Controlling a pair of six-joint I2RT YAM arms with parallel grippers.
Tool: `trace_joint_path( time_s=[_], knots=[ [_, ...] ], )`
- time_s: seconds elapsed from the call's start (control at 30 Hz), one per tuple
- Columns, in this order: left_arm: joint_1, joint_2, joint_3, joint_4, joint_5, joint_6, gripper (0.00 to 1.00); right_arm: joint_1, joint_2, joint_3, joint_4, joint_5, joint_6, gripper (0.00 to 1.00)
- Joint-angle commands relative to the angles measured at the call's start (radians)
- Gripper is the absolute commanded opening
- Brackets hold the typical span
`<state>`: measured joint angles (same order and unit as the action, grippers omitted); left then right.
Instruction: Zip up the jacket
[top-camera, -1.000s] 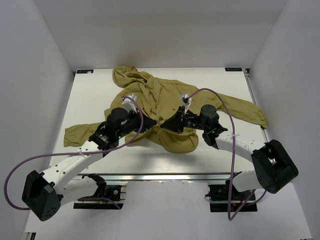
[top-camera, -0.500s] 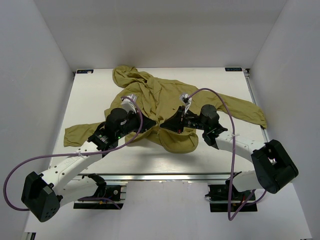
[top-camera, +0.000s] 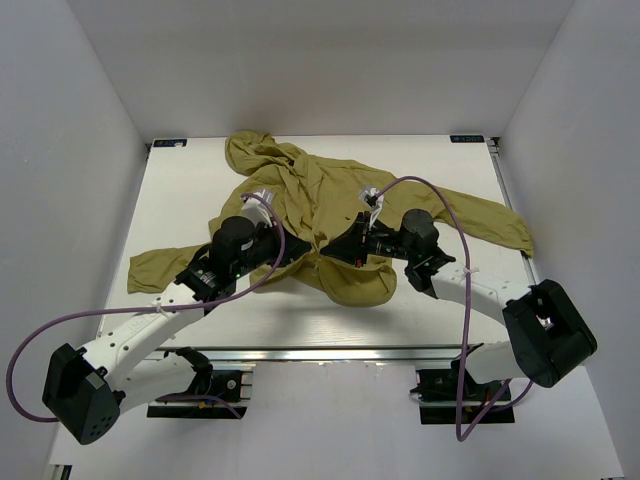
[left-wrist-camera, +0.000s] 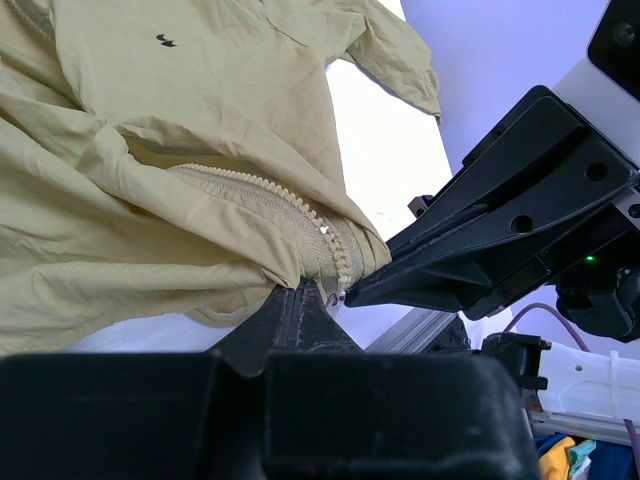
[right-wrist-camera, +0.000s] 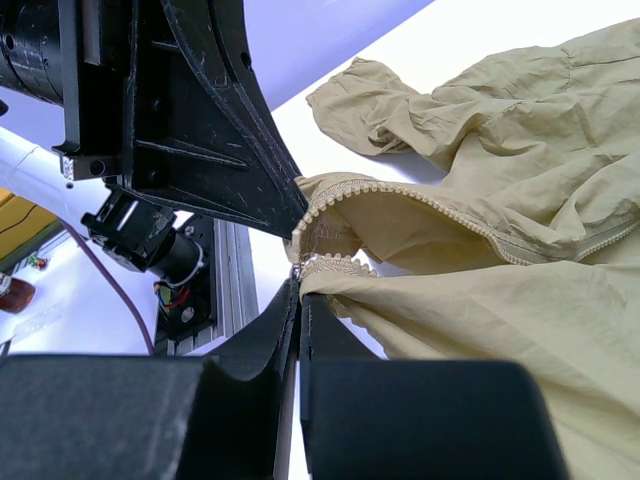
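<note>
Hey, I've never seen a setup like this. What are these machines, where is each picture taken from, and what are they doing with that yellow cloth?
These are two white-and-black robot arms bolted at the near edge of a white table. One picture looks down from above and behind them; the other two come from a camera on each wrist, with that arm's own fingers at the bottom. On the table lies a wrinkled olive-yellow hooded jacket of thin fabric, its front open. The left hand and the right hand meet at its lower hem, each pinched shut on one side of the pale zipper.
</note>
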<state>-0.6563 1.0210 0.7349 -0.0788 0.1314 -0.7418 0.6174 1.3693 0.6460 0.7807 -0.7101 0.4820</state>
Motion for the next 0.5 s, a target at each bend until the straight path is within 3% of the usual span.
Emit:
trace_joint_path(
  time_s=[0.0,0.47],
  knots=[
    [0.003,-0.019,0.018,0.001,-0.009,0.004,0.00,0.005,-0.029,0.027,0.046,-0.015,-0.019,0.00],
    [0.003,-0.013,0.021,0.001,0.002,0.004,0.00,0.004,-0.021,0.032,0.075,-0.034,-0.005,0.00]
  ],
)
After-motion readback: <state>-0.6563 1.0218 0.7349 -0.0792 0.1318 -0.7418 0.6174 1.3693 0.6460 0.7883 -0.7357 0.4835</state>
